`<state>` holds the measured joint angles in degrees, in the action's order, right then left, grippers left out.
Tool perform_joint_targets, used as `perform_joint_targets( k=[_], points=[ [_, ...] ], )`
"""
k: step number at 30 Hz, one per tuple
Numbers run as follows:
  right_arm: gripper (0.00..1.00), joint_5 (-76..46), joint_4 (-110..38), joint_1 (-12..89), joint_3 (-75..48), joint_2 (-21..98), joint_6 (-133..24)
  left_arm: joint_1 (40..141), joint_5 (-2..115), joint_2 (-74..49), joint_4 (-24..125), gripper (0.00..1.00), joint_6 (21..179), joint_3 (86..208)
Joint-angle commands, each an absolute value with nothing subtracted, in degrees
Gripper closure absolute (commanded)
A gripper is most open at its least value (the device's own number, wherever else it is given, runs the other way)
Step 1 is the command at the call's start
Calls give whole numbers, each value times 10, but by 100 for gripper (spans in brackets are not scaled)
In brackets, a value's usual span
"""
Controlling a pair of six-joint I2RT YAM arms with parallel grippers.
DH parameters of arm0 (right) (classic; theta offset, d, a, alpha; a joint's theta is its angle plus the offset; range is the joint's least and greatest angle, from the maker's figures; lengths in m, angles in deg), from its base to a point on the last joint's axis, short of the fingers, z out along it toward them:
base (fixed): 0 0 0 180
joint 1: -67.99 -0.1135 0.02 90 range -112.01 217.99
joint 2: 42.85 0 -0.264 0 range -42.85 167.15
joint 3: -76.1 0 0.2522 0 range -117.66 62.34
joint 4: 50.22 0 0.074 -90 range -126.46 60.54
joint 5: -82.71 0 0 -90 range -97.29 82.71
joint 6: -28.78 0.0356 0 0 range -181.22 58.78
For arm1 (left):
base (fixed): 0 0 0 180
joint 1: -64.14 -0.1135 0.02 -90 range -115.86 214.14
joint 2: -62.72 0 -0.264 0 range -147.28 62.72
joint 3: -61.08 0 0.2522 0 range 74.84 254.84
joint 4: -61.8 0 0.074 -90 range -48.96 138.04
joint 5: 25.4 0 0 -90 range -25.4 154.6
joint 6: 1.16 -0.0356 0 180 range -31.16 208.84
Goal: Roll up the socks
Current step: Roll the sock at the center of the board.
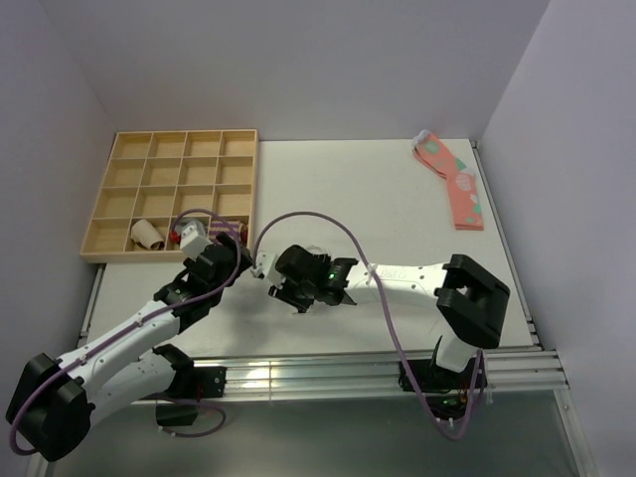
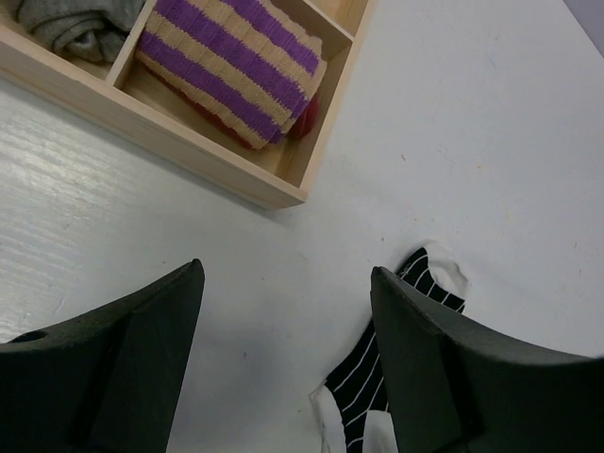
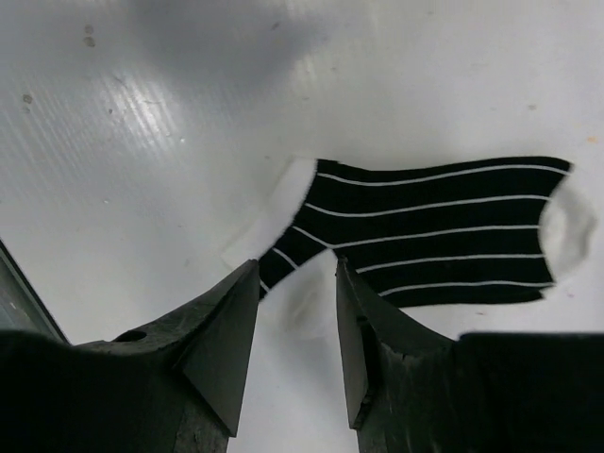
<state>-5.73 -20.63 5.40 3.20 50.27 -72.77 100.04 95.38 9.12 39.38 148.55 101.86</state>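
The socks lie flat on the white table, black with thin white stripes and white toe and heel. My right gripper is down at their heel end, its jaws a narrow gap apart on either side of the white heel patch. In the top view the right gripper covers most of the socks. My left gripper hovers wide open over bare table with nothing between its fingers. The socks show beside and partly behind its right finger. Seen from above, the left gripper is just left of the right one.
A wooden compartment tray stands at the back left, its near corner close to the left gripper. It holds a purple-striped sock bundle and a grey roll. Pink patterned socks lie at the back right.
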Motion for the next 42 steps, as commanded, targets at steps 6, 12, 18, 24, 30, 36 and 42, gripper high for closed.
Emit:
perform_joint_targets(
  k=[6, 12, 18, 24, 30, 36, 42],
  points=[
    [58, -25, -207, 28, -16, 558, -692, 1001, 988, 129, 374, 22, 1491, 1044],
    [59, -25, -197, 22, -25, 584, -675, 994, 986, 135, 377, 22, 1480, 1044],
    [60, -18, -186, 22, -33, 594, -668, 989, 976, 137, 382, 22, 1474, 1039],
    [61, -28, -164, 21, -32, 594, -663, 979, 967, 139, 385, 22, 1464, 1036],
    [59, -34, -155, 16, -38, 587, -662, 974, 956, 132, 397, 22, 1462, 1032],
    [54, -41, -151, 14, -41, 598, -661, 973, 947, 117, 412, 22, 1462, 1029],
    [52, -42, -153, 11, -43, 609, -661, 971, 943, 108, 420, 22, 1460, 1025]
  ],
)
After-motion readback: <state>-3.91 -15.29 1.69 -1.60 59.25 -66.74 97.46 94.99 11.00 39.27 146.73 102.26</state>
